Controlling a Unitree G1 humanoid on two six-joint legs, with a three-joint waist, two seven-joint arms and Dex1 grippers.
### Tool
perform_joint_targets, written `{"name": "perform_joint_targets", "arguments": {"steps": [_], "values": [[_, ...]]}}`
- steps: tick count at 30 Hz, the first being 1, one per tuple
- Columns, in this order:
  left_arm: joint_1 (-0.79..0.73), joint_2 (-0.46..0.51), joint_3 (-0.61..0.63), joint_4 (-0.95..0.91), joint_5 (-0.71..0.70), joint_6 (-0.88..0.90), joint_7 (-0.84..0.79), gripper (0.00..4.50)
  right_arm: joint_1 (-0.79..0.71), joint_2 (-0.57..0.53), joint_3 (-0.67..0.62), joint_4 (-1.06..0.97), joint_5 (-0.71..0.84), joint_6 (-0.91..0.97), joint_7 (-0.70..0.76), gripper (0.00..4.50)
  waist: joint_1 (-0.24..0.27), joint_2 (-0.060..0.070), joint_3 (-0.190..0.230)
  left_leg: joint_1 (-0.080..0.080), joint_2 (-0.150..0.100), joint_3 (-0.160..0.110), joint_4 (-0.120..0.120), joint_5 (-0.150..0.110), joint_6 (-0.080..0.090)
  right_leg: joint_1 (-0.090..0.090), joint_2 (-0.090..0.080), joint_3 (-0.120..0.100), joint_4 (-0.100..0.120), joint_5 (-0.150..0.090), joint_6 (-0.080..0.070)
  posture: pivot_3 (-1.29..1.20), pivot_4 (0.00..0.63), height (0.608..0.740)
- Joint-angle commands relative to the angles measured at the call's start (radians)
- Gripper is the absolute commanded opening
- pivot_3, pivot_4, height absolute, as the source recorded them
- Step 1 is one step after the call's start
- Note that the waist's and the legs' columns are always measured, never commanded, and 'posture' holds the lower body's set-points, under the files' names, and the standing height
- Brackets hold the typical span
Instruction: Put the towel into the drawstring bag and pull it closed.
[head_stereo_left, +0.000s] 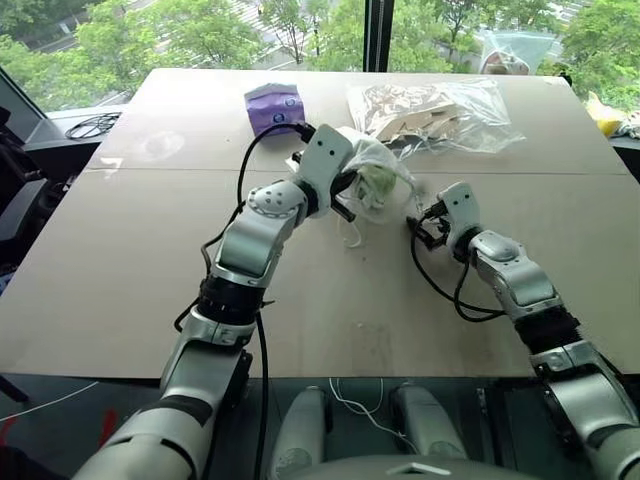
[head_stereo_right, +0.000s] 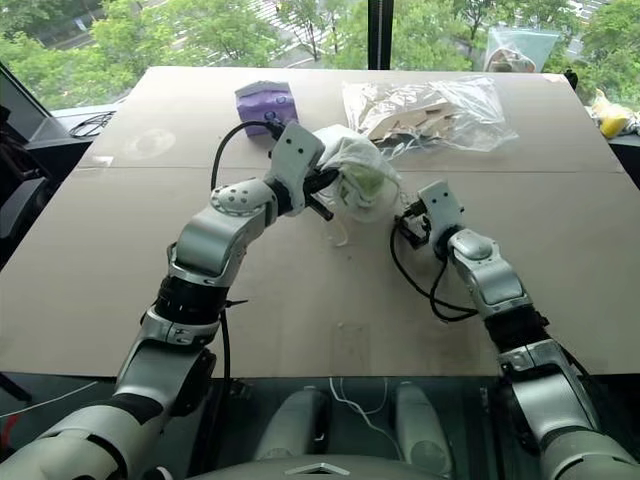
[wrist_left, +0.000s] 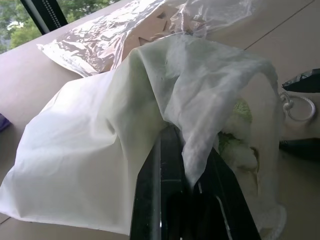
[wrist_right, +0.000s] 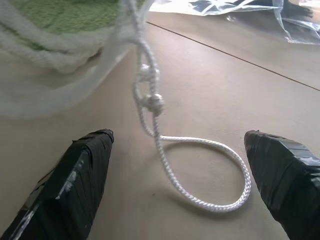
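The milky-white drawstring bag (head_stereo_left: 372, 170) hangs bunched a little above the table's middle, with my left gripper (head_stereo_left: 343, 197) shut on a fold of its thin wall (wrist_left: 100, 150). Through that wall the light green towel (wrist_left: 241, 111) shows inside the bag. A white cord with a knot (wrist_right: 152, 102) trails from the bag's mouth and ends in a loop lying flat on the table. My right gripper (head_stereo_left: 425, 228) sits low over the table just right of the bag. It is open, its two black fingertips (wrist_right: 75, 175) either side of the loop and touching nothing.
A purple tissue pack (head_stereo_left: 274, 105) lies behind the left gripper. A large clear plastic bag with beige pieces (head_stereo_left: 430, 112) spreads at the back right, just beyond the drawstring bag. Another small bag (head_stereo_left: 515, 50) stands at the window; a yellow item (head_stereo_left: 605, 115) lies far right.
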Motion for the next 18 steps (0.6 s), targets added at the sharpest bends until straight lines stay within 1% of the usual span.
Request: {"name": "perform_joint_targets", "arguments": {"steps": [1,2,3,5,7,9,10,11,14,18], "values": [[-0.013,-0.001,0.009,-0.029,0.012,-0.02,0.005,0.0,-0.047,0.027,-0.07,0.096,-0.023,-0.093,0.02,3.92,-0.001,0.0,0.0,0.0,0.0,0.0,0.0,0.0,0.0,0.0,0.0,0.0,0.0,0.0,0.0,0.0,0.15,0.74],[-0.013,-0.002,0.008,-0.027,0.012,-0.021,0.005,0.0,-0.055,0.035,-0.077,0.117,-0.03,-0.112,0.031,3.74,-0.002,0.0,0.0,0.0,0.0,0.0,0.0,0.0,0.0,0.0,0.0,0.0,0.0,0.0,0.0,0.0,0.15,0.74],[-0.013,-0.002,0.008,-0.028,0.012,-0.021,0.005,0.0,-0.062,0.043,-0.084,0.135,-0.034,-0.126,0.039,3.17,-0.003,0.0,0.0,0.0,0.0,0.0,0.0,0.0,0.0,0.0,0.0,0.0,0.0,0.0,0.0,0.0,0.15,0.74],[-0.013,-0.001,0.006,-0.027,0.014,-0.023,0.003,0.0,-0.077,0.053,-0.094,0.163,-0.048,-0.148,0.041,2.47,-0.004,0.0,0.0,0.001,0.0,0.0,0.0,0.0,0.0,0.0,0.0,0.0,0.001,0.0,0.0,0.0,0.15,0.74],[-0.015,0.001,0.008,-0.026,0.014,-0.024,0.002,0.0,-0.089,0.061,-0.109,0.178,-0.057,-0.17,0.044,1.66,-0.004,0.0,0.0,0.001,0.0,0.0,0.0,0.0,0.0,0.0,0.0,0.0,0.001,0.0,0.0,0.0,0.15,0.74],[-0.015,0.001,0.013,-0.026,0.012,-0.025,0.003,0.0,-0.093,0.067,-0.126,0.175,-0.061,-0.194,0.049,0.62,-0.004,0.0,0.0,0.001,0.0,0.0,0.0,0.0,0.0,0.0,0.0,0.0,0.001,0.0,0.0,0.0,0.15,0.74],[-0.013,0.002,0.015,-0.028,0.011,-0.028,0.004,0.0,-0.091,0.072,-0.136,0.159,-0.052,-0.211,0.06,0.18,-0.004,0.0,0.0,0.001,0.0,0.0,0.0,0.0,0.0,0.0,0.0,0.0,0.001,0.0,0.0,0.0,0.15,0.74],[-0.011,0.003,0.016,-0.031,0.012,-0.031,0.005,0.0,-0.09,0.078,-0.148,0.137,-0.039,-0.223,0.075,0.08,-0.004,0.0,0.0,0.001,0.0,0.0,0.0,0.0,0.0,0.0,0.0,0.0,0.001,0.0,0.0,0.0,0.15,0.74],[-0.008,-0.003,0.026,-0.036,0.007,-0.023,0.015,0.0,-0.086,0.085,-0.174,0.048,-0.011,-0.209,0.108,0.08,-0.006,0.0,0.0,0.001,0.0,0.0,0.0,0.0,0.0,0.0,0.0,0.0,0.001,0.0,0.0,0.0,0.15,0.74],[-0.004,-0.01,0.047,-0.045,-0.016,-0.019,0.01,0.0,-0.101,0.084,-0.214,-0.096,0.013,-0.113,0.078,0.08,-0.004,0.0,0.0,0.001,0.0,-0.001,0.0,0.0,0.0,0.0,0.0,0.0,0.002,0.0,0.0,0.0,0.15,0.74]]}}
